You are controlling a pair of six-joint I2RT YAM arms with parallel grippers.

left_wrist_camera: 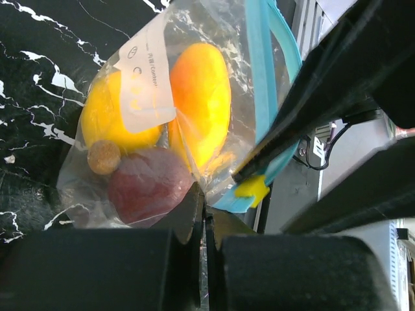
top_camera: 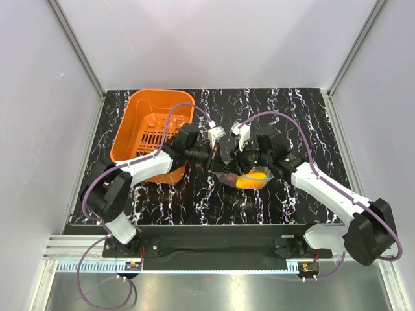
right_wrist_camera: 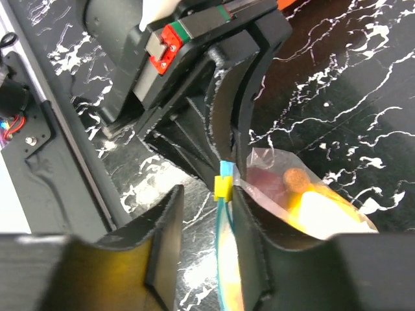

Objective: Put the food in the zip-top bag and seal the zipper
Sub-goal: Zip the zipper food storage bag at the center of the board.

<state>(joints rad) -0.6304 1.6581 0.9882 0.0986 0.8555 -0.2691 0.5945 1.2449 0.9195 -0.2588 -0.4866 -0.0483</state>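
The zip-top bag (top_camera: 249, 180) hangs just above the table between both grippers, with the food inside. Through the plastic I see yellow-orange pieces (left_wrist_camera: 201, 97), a dark reddish-purple piece (left_wrist_camera: 148, 184) and a small brown ball (left_wrist_camera: 104, 157). My left gripper (left_wrist_camera: 204, 207) is shut on the bag's clear corner, beside the yellow slider (left_wrist_camera: 251, 189). The light-blue zipper (right_wrist_camera: 224, 259) runs between the fingers of my right gripper (right_wrist_camera: 206, 194), which is open. The strip lies close to its right finger (right_wrist_camera: 249, 246), with a gap to the left one. In the top view the left gripper (top_camera: 219, 162) and right gripper (top_camera: 249, 167) meet over the bag.
An orange slotted basket (top_camera: 124, 136) stands at the back left, close behind the left arm. The black marbled table (top_camera: 194, 201) lies under the bag. Grey walls enclose the back and both sides.
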